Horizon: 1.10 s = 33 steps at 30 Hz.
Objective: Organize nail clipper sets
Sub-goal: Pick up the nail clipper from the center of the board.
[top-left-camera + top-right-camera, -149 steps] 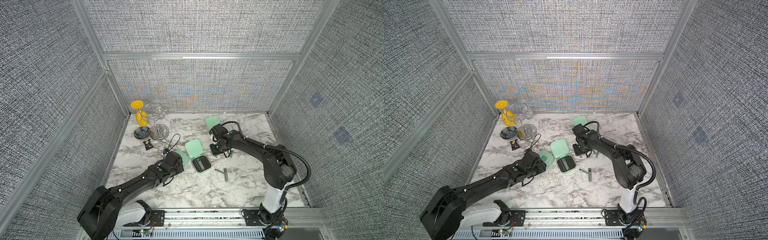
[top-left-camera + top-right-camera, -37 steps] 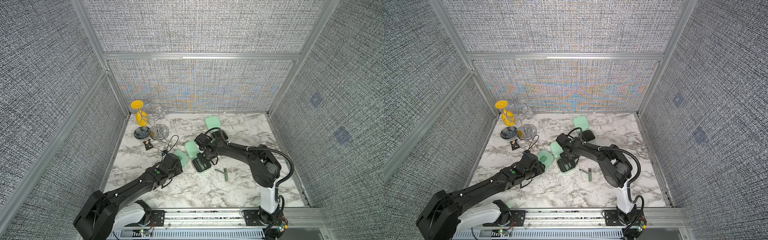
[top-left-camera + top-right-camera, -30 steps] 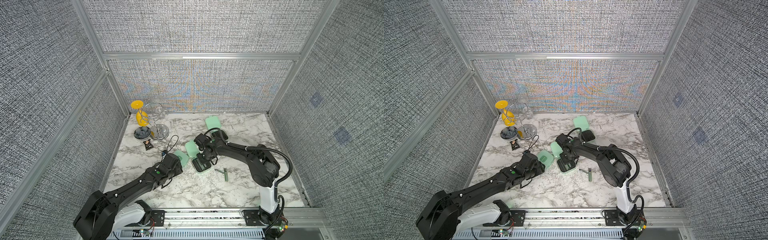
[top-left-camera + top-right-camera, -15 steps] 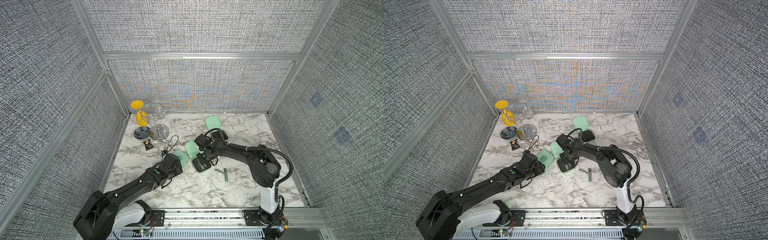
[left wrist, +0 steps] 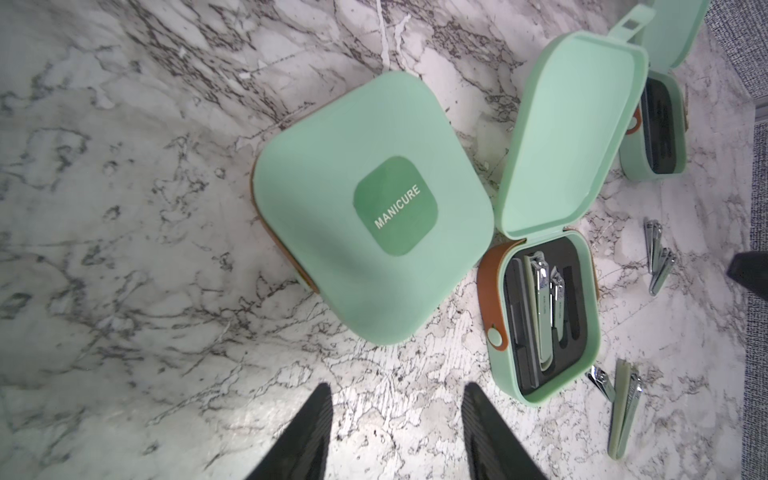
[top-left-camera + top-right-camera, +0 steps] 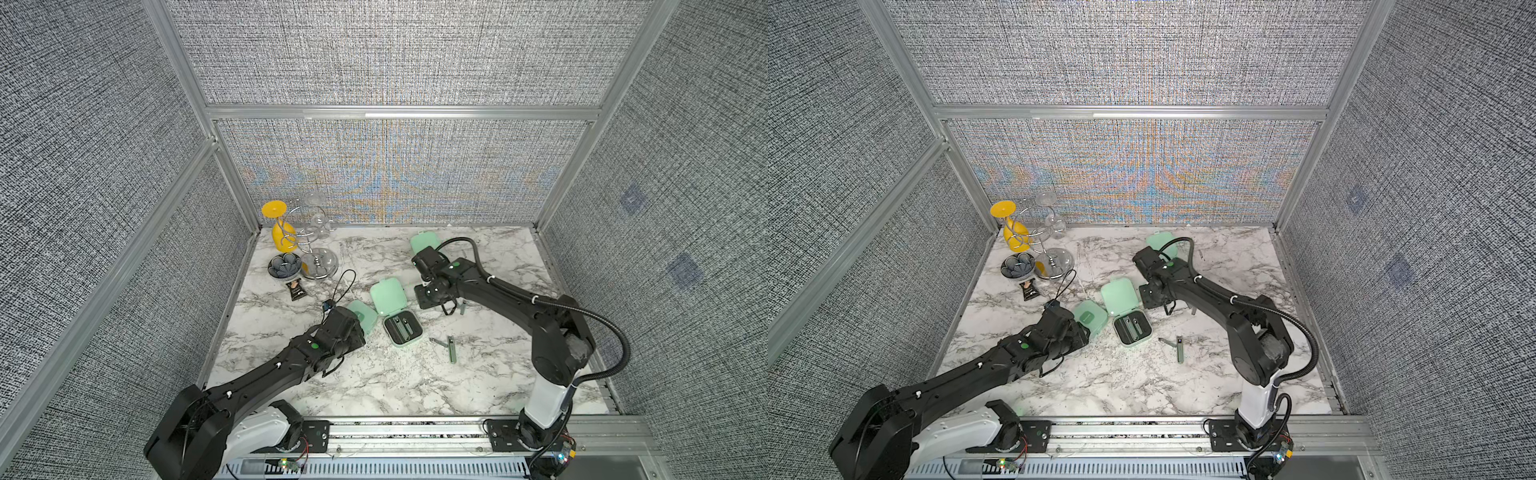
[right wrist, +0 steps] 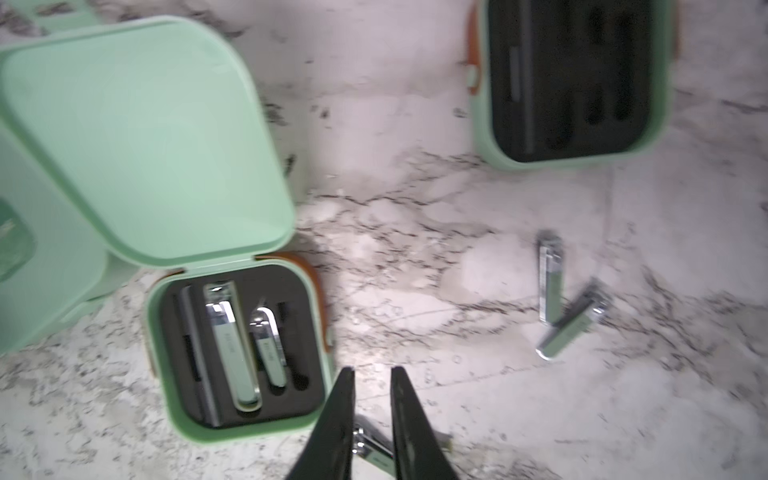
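Table: white marble [image 6: 374,386] with dark veining, walled in by grey fabric panels.
Left gripper [image 5: 395,390]: fingers spread wide with nothing between them, low over the marble and just short of the closed case.
Right gripper [image 7: 371,372]: fingers parted by a narrow gap and clasping nothing, poised over bare marble beside the filled case.
Closed case [image 5: 374,208]: mint green, lid down, a darker green patch reading MANICURE on top. It lay flat, just beside the filled case.
Filled case [image 7: 237,353]: lid tilted up and back, black insert showing.
Large clipper [image 7: 232,353]: seated in its slot, with a dark strip alongside.
Small clipper [image 7: 270,353]: seated next to the large one.
Empty case [image 7: 573,83]: lid open, black slots bare, well apart from the filled case and partly under the right arm in both top views.
Crossed pair [image 7: 550,286]: two clippers loose on the marble, touching at one end, between the empty case and the right gripper.
Second loose pair [image 6: 451,351]: one long and one short, lying near the front corner of the filled case.
Back left corner: dark flower dish [image 6: 284,266], black packet [image 6: 296,291] and wire rack [image 6: 316,257] with a yellow glass, all well apart from the cases.
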Each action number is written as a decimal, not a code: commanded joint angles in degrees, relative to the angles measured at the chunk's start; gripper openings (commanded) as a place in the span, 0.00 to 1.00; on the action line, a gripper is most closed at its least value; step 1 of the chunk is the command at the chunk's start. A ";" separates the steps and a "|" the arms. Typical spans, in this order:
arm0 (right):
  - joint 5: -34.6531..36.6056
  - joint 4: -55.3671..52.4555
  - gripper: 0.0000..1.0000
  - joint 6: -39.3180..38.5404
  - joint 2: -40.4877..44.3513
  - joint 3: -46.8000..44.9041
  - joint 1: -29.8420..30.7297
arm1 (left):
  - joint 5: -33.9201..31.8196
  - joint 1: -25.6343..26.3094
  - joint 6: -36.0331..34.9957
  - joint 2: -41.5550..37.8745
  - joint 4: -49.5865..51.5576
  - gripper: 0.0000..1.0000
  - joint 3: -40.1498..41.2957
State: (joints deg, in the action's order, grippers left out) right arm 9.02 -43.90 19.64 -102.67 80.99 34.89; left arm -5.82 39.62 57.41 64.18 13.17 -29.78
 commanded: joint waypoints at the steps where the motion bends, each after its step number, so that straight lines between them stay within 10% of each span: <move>1: 1.96 -4.14 0.26 4.65 2.01 -3.62 -4.40 | 0.02 0.02 -0.63 0.02 0.20 0.53 -0.45; 33: 3.37 8.48 0.30 10.58 -8.86 -5.43 -16.26 | -0.50 -0.01 -1.07 2.44 0.29 0.53 -1.38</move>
State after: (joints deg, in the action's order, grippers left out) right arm 11.68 -35.88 29.50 -111.46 75.37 18.70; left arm -5.87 39.62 57.01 66.87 13.13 -30.85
